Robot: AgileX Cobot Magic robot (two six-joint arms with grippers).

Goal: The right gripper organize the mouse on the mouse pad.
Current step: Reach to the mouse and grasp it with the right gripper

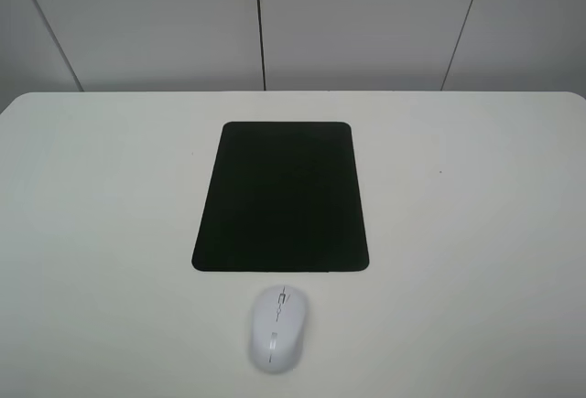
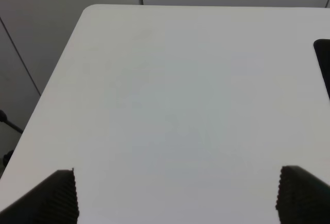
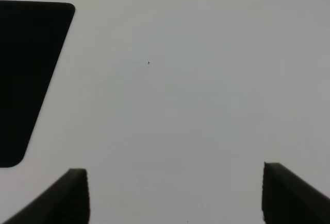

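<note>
White mouse (image 1: 277,328) just short of black mouse pad (image 1: 281,197), wheel end and long axis toward it; right hand (image 3: 175,170) spread wide.

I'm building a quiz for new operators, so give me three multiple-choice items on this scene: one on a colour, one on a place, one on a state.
1. What colour is the flat matte rectangular mouse pad?
A. black
B. blue
C. grey
2. Where does the small white oval mouse lie?
A. on the pad
B. on the white table, just off the pad's near edge
C. half over the table's edge
3. How does the right pincer stand?
A. shut on the mouse
B. open and empty
C. shut, empty

Answers:
1 A: it looks uniformly black.
2 B: a strip of table shows between mouse and pad.
3 B: its fingers stand wide apart over bare table.
</note>
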